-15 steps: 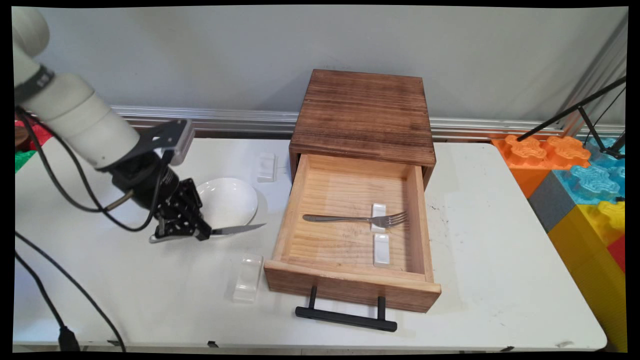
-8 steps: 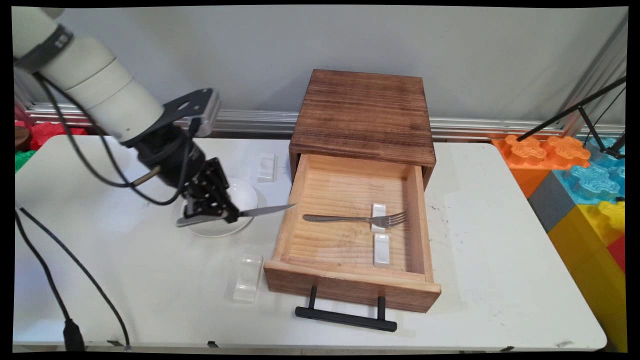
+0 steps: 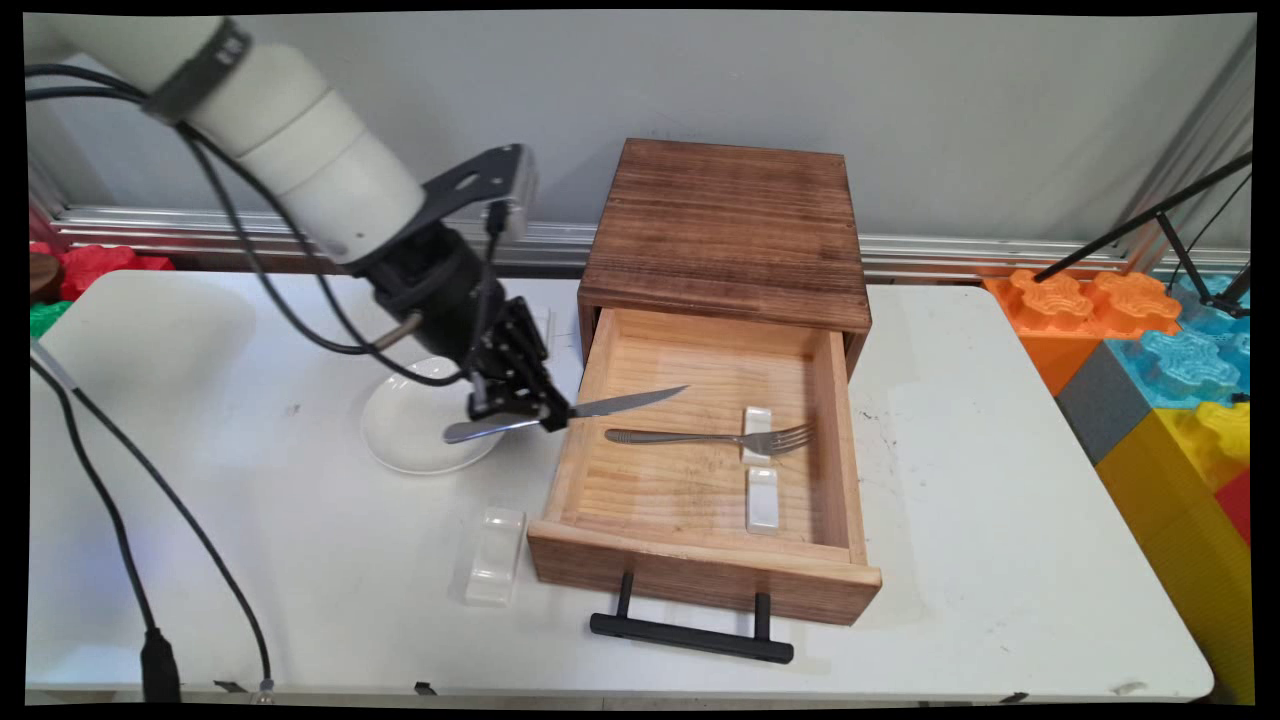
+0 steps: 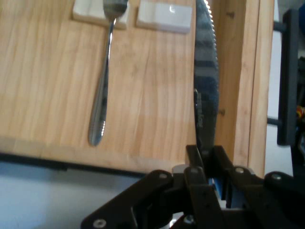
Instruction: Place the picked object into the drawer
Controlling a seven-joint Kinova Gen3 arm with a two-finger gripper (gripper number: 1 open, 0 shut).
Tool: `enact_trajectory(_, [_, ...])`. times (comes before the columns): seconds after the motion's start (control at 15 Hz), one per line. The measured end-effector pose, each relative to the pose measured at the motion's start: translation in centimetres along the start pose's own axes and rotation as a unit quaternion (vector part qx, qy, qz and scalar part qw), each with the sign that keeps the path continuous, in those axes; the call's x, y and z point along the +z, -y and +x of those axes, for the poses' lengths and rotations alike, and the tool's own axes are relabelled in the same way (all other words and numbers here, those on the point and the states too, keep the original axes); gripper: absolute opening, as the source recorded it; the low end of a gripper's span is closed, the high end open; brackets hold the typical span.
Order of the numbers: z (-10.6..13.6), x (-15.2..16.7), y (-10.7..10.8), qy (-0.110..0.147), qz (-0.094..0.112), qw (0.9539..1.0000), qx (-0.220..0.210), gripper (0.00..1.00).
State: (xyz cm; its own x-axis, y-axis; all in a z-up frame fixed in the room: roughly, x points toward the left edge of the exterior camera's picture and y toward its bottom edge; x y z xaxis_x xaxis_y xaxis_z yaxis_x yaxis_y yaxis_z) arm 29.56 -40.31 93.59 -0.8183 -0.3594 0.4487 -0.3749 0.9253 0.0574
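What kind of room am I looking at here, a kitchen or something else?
Probably a robotics lab, not a kitchen. A robot arm's end effector holds a knife over a wooden drawer box on a white table, and giant toy blocks are stacked beside it.

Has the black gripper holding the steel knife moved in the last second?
Yes. The black gripper carried the steel knife rightward from beside the white plate; its blade now reaches over the open wooden drawer.
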Motion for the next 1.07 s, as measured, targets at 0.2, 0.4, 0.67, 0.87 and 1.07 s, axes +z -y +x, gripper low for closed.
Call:
enact_trajectory(0.2, [1.5, 1.1, 0.1, 0.000, -0.002, 1.0000, 0.003, 0.00])
enact_trajectory(0.4, [3.5, 2.7, 0.2, 0.000, -0.005, 0.9999, 0.013, 0.00])
enact_trajectory(0.67, [5.7, 4.8, 0.2, 0.001, -0.016, 0.9994, 0.032, 0.00])
enact_trajectory(0.87, [7.1, 6.2, 0.3, 0.002, -0.023, 0.9985, 0.049, 0.00])
enact_trajectory(1.07, [8.0, 7.3, 0.4, 0.002, -0.029, 0.9977, 0.061, 0.00])
